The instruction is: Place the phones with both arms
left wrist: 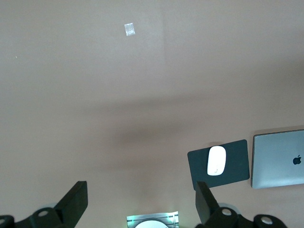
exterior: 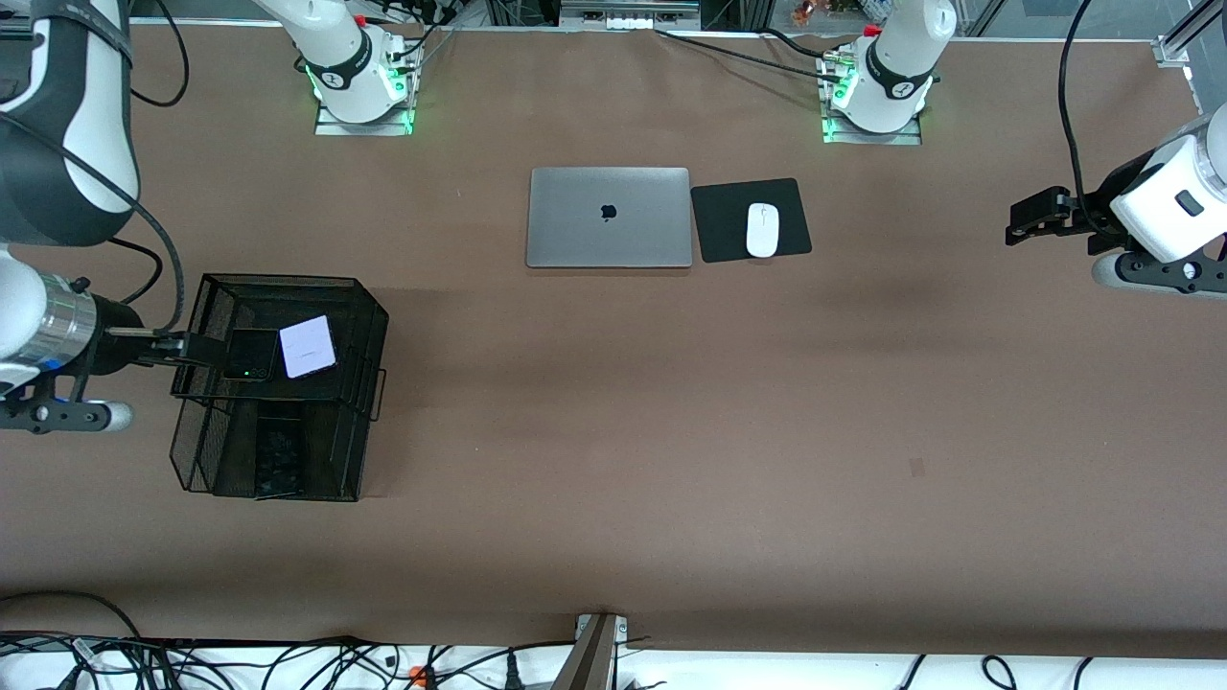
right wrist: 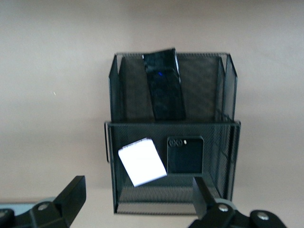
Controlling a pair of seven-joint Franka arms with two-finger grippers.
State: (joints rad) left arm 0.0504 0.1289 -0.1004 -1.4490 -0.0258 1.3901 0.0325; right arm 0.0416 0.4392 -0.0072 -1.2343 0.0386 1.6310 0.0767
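Gaping wide, both empty — right end effector (exterior: 192,350) above rack (exterior: 364,316).

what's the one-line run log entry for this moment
phones: lavender phone, small black phone, long black phone all in mesh organizer | right hand open above organizer | left hand open, waiting

The mesh rack (exterior: 278,383) is taken as landmark, standing at the right arm's end of the table. Its upper tier is occupied by the small black phone (exterior: 251,355) and the lavender-white phone (exterior: 308,347), lying side by side; its lower compartment is filled by the long black phone (exterior: 280,460). Held above the rack's outer end is the right gripper (exterior: 177,350), fingers spread. Toward the left arm's end, bare table (exterior: 671,402) is seen nearer the camera than the laptop (exterior: 609,218) and mouse (exterior: 763,230). The left gripper (exterior: 1021,220), fingers spread, is held well apart from the rack.
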